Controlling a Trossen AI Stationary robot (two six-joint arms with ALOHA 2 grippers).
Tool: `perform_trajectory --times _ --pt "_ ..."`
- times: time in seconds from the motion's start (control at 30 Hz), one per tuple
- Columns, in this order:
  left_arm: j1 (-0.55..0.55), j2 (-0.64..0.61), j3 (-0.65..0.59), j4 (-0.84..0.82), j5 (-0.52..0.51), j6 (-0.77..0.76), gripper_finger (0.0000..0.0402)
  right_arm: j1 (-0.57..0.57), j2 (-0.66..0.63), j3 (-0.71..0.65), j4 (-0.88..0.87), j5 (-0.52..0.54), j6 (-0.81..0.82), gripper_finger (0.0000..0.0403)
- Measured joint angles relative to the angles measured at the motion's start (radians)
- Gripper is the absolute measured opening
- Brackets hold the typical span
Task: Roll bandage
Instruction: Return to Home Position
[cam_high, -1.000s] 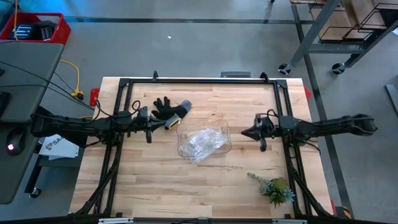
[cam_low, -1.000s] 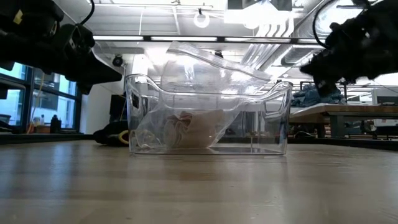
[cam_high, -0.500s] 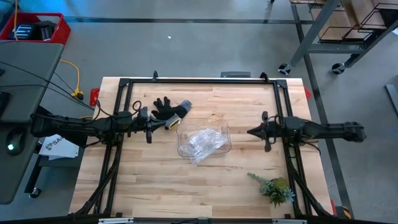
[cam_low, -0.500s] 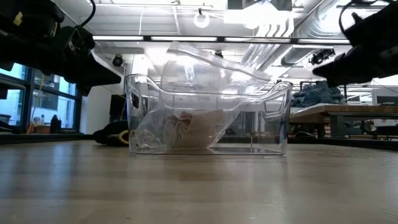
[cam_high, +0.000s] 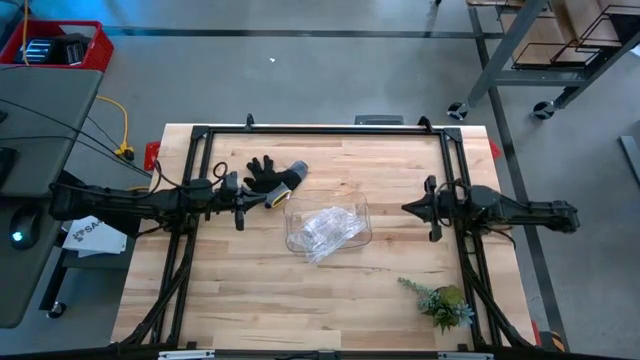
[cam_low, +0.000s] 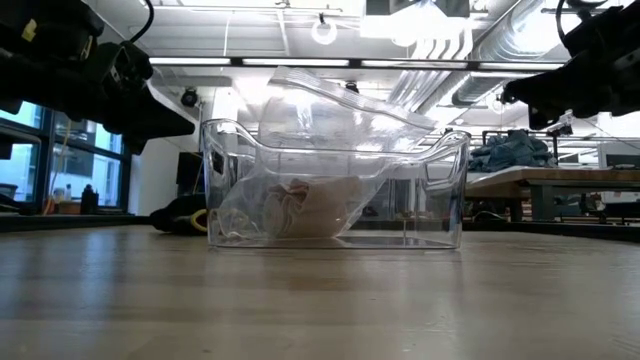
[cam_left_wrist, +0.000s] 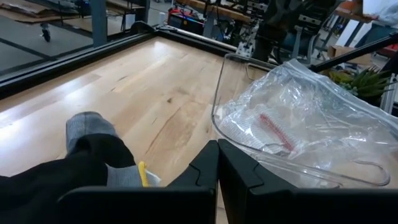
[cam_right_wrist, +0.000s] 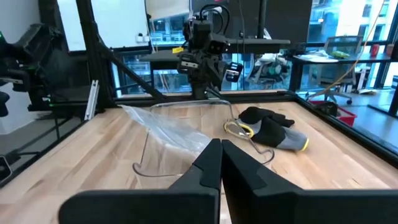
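The bandage (cam_left_wrist: 268, 125) is white gauze bunched inside a crinkly clear plastic bag (cam_high: 325, 232), which lies in a clear bin (cam_low: 440, 190) at the table's middle. In the low view the bandage (cam_low: 300, 207) shows pale through the bin wall. My left gripper (cam_high: 245, 198) hovers shut to the left of the bin, beside a black-and-grey glove (cam_high: 272, 177). My right gripper (cam_high: 405, 209) hovers shut to the right of the bin, pointing level toward it. In both wrist views, left (cam_left_wrist: 217, 167) and right (cam_right_wrist: 221, 163), the fingers lie together with nothing between them.
A small green plant (cam_high: 442, 303) lies near the table's front right corner. A black frame (cam_high: 320, 131) runs along the table's far edge and sides. The glove (cam_right_wrist: 272, 132) lies on the wood behind and left of the bin. Bare wood stretches in front of the bin.
My right gripper has drawn back from the bin toward the table's right edge, risen a little, and tipped up until it points level. Its fingers have stayed shut. The bin, the bag and the glove have not moved.
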Motion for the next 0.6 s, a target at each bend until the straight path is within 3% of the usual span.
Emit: perform_trajectory --times 0.6 --pt "-0.012 -0.038 0.0 -0.055 -0.005 0.0 0.0001 0.0 -0.001 0.0 0.0 0.0 0.017 0.0"
